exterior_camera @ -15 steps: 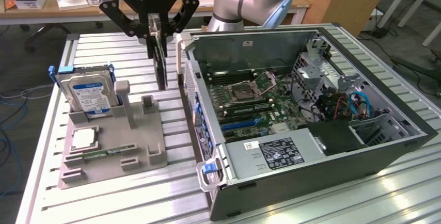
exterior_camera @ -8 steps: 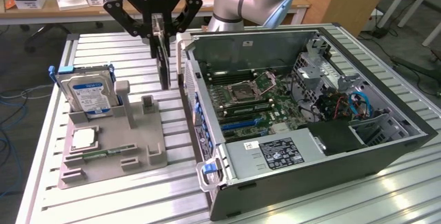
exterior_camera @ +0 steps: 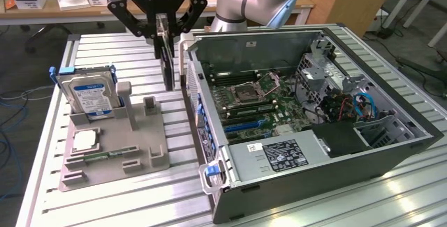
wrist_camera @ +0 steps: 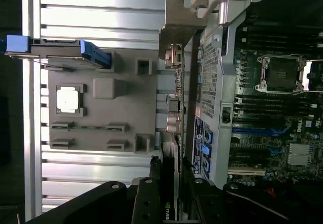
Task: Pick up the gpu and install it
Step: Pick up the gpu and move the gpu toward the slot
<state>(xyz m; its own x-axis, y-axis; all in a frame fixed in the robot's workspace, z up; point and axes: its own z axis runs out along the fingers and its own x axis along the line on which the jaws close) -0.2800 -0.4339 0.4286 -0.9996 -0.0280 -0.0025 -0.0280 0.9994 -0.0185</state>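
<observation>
My gripper [exterior_camera: 162,32] is shut on the gpu [exterior_camera: 167,65], which hangs edge-on and upright in the air, between the grey fixture and the open computer case [exterior_camera: 300,185]. In the wrist view the gpu's silver end bracket [wrist_camera: 177,27] points away from the gripper [wrist_camera: 171,183], and the thin card edge runs back between the fingers. The card hangs just outside the case's rear wall [wrist_camera: 212,77], and the motherboard [exterior_camera: 255,101] lies exposed inside the case.
A grey fixture [exterior_camera: 140,148] on the slatted table holds a silver hard drive with a blue label [exterior_camera: 87,93], a processor chip [exterior_camera: 84,140] and a memory stick [wrist_camera: 86,128]. A desk with boxes stands behind the table.
</observation>
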